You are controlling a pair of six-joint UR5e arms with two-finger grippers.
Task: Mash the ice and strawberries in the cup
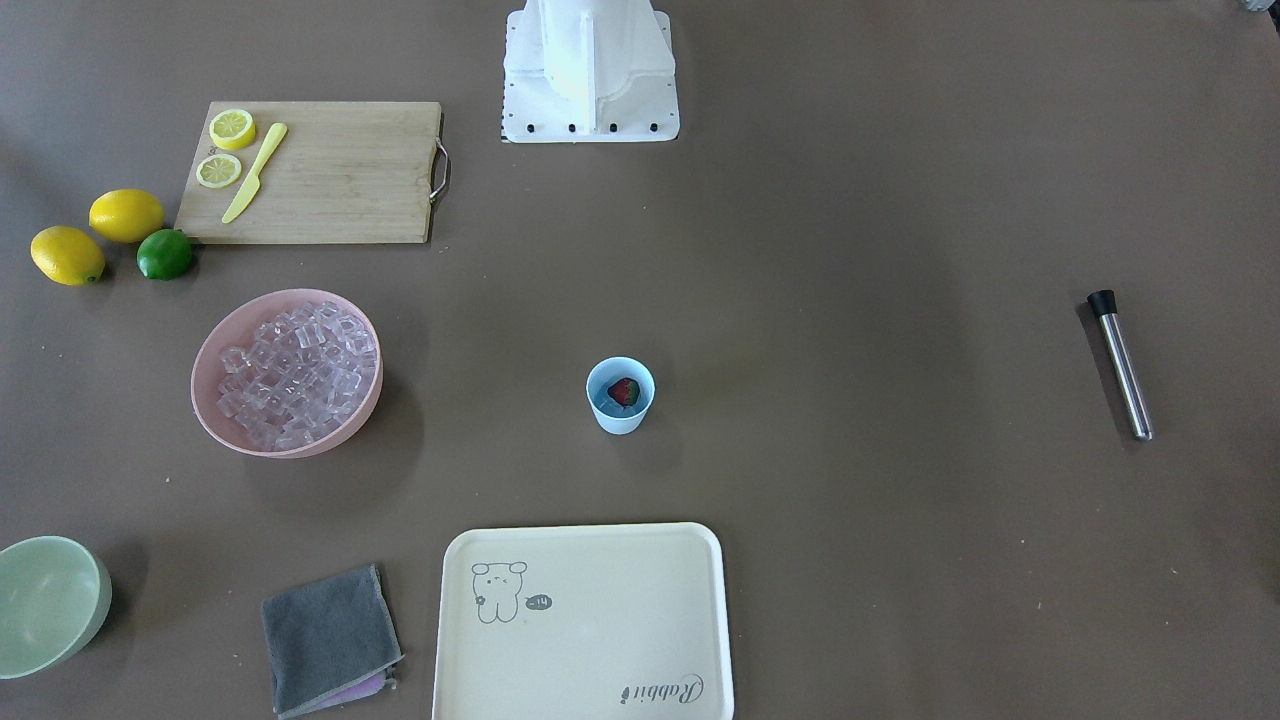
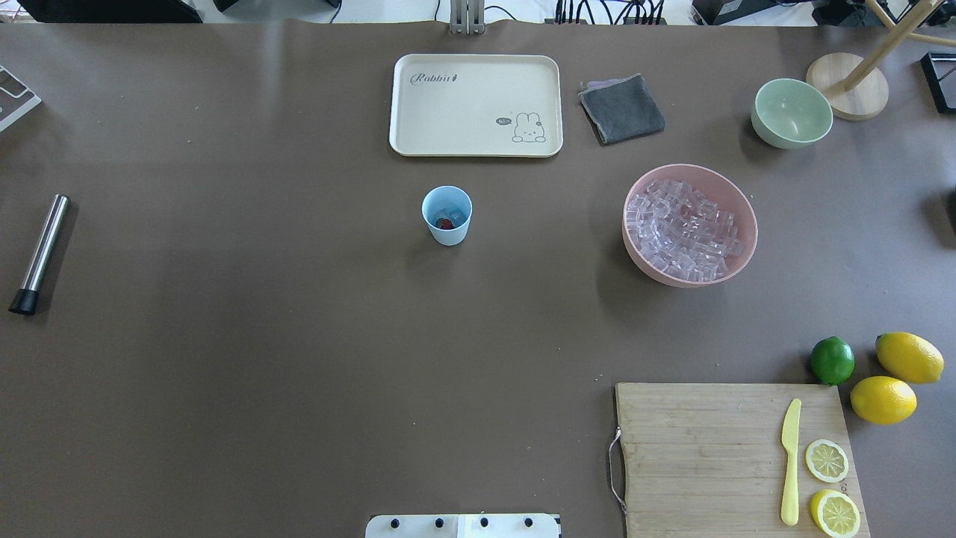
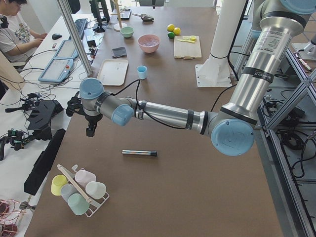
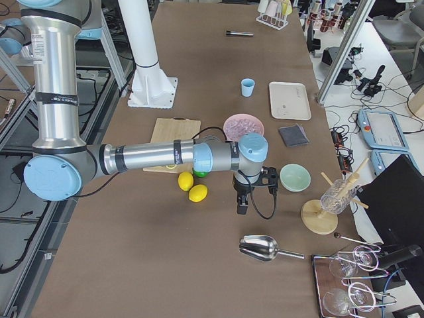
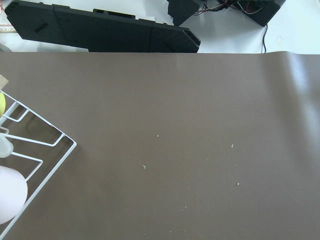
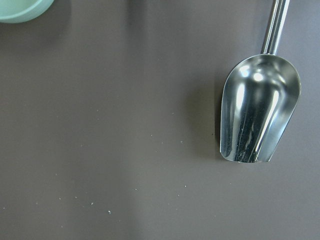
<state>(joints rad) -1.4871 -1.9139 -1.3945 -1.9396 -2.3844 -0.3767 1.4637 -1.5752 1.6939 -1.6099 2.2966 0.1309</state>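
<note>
The light blue cup stands upright mid-table with a small red strawberry inside it. Ice fills a pink bowl beside it, towards the robot's right. A steel rod with a black tip lies far off on the robot's left. My left gripper hangs over the table's left end, past the rod; it shows only in the left side view, so I cannot tell its state. My right gripper hangs at the right end near a metal scoop; again I cannot tell.
A cream tray, a grey cloth and a pale green bowl line the far edge. A cutting board holds lemon halves and a yellow knife, with lemons and a lime beside it. A wire rack of cups stands at the left end. A person sits at a desk.
</note>
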